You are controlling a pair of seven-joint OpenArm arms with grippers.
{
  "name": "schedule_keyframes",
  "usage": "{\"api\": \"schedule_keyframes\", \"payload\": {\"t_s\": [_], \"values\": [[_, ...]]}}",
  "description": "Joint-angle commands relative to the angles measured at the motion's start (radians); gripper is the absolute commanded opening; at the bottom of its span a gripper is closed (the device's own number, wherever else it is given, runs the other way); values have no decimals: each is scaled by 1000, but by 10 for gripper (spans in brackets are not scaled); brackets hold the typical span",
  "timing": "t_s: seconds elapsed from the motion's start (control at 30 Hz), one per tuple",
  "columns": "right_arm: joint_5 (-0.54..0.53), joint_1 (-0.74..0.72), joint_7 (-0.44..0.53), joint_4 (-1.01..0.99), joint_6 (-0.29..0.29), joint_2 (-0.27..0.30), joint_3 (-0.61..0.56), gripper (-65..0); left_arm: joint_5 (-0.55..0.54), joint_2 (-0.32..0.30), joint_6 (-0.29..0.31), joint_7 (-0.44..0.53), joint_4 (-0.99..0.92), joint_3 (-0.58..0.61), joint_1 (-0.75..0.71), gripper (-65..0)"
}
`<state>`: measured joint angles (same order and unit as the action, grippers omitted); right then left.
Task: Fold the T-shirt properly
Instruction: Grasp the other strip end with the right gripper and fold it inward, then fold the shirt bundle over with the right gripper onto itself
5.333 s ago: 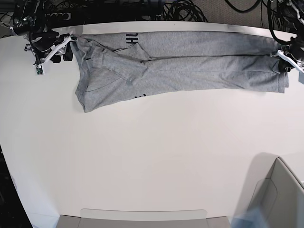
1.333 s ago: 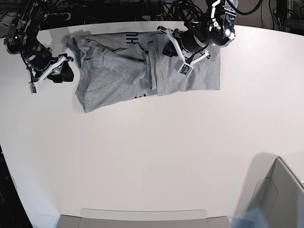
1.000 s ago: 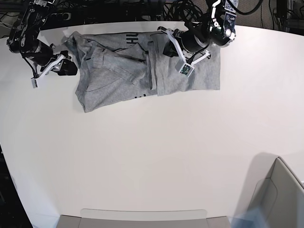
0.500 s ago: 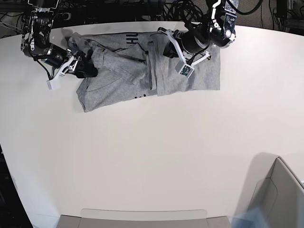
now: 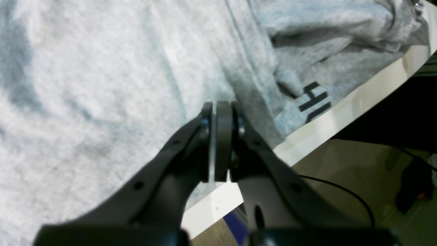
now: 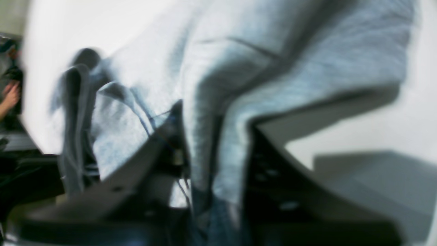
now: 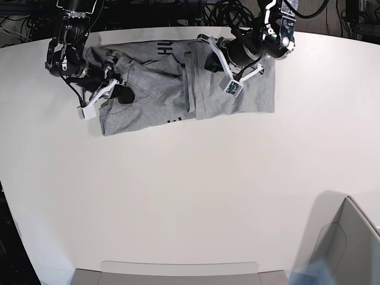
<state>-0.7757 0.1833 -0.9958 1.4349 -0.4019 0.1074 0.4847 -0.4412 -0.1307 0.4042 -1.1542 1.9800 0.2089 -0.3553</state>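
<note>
The grey T-shirt (image 7: 154, 89) lies along the far edge of the white table (image 7: 190, 178), its right part folded over toward the middle and black lettering showing near the top. My left gripper (image 7: 205, 59) hovers over the folded part; the left wrist view shows it (image 5: 218, 109) shut, its pads pressed together over the cloth (image 5: 102, 68) with nothing between them. My right gripper (image 7: 122, 94) is on the shirt's rumpled left part. The blurred right wrist view shows this gripper (image 6: 213, 136) with a raised ridge of grey cloth (image 6: 273, 51) filling the gap between its fingers.
Dark cables hang behind the table's far edge (image 7: 231, 15). A grey box (image 7: 350, 243) stands at the near right corner, and a flat pale tray edge (image 7: 178, 270) lies along the near side.
My right arm has moved a little farther in over the shirt's left part and closed around a fold of cloth. The left arm has brought the shirt's right end over toward the middle.
</note>
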Motion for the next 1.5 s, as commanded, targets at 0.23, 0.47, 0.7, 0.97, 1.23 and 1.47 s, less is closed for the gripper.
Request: {"api": "schedule_keyframes", "payload": {"t_s": [0.23, 0.47, 0.7, 0.97, 1.23, 1.47], "values": [[216, -112, 19, 63, 234, 91, 12, -650, -11, 1, 5, 10, 15, -2, -1, -636], [353, -66, 10, 336, 289, 73, -54, -650, -11, 4, 3, 7, 17, -107, -3, -636], [602, -21, 8, 553, 349, -39, -254, -650, -11, 1, 3, 6, 15, -266, -31, -636], [901, -24, 8, 603, 354, -153, -515, -650, -11, -1, 5, 6, 14, -360, -74, -636], [1231, -29, 10, 607, 354, -254, -798, -650, -8, -1, 5, 6, 11, -365, -86, -636], [1246, -94, -79, 467, 355, -260, -906, -650, -8, -1, 5, 6, 11, -365, -86, -635]]}}
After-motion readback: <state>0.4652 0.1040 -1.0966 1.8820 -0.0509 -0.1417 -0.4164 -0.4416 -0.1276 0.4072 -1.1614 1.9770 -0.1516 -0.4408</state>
